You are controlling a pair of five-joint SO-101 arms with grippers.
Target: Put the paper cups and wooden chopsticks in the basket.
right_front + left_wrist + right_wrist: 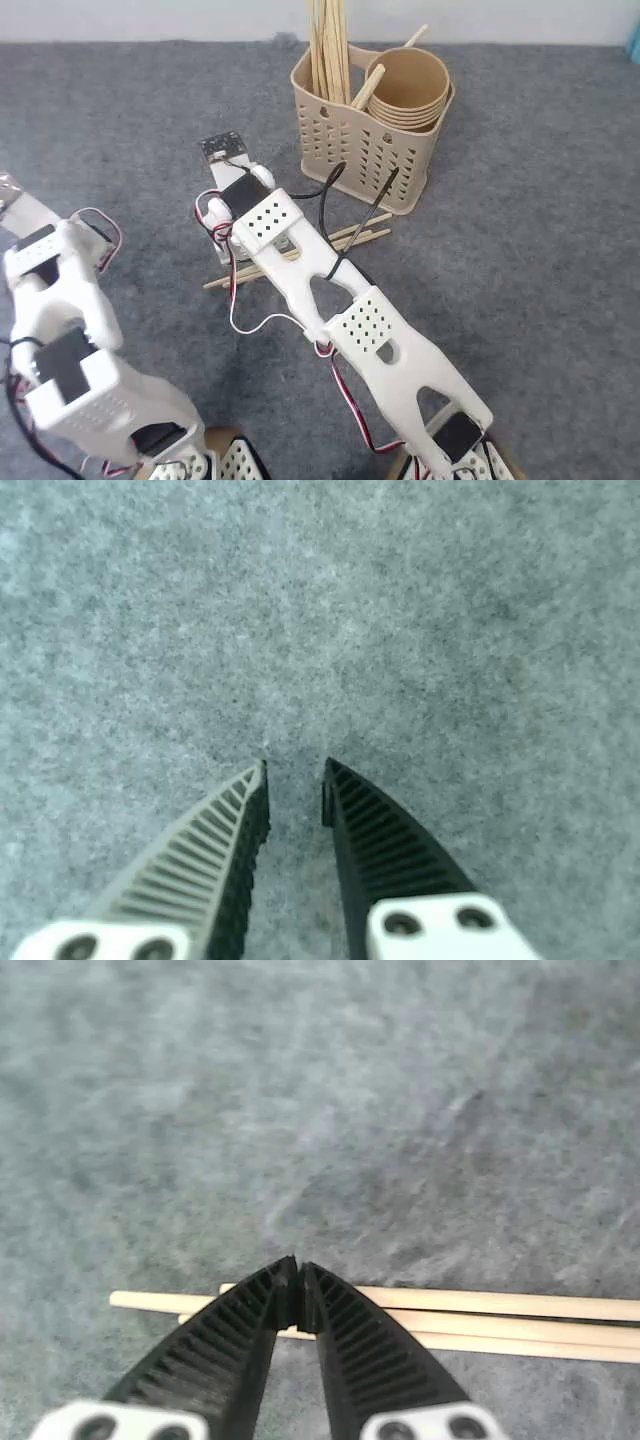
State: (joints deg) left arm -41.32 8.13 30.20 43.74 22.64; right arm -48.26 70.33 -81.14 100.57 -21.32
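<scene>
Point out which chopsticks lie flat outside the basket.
The chopsticks on the grey carpet by the right gripper; the other chopsticks stand upright in the basket or lean beside the paper cups.

A robotics lab or workshop bench is indicated. A table (pixel 540 300) is covered in grey felt. A left arm (pixel 60 290) and right arm (pixel 365 325) of white printed plastic, with exposed servos and loose wiring (pixel 232 295), are stationed at its near edge, with a perforated plastic basket (pixel 370 150) set before them.
</scene>
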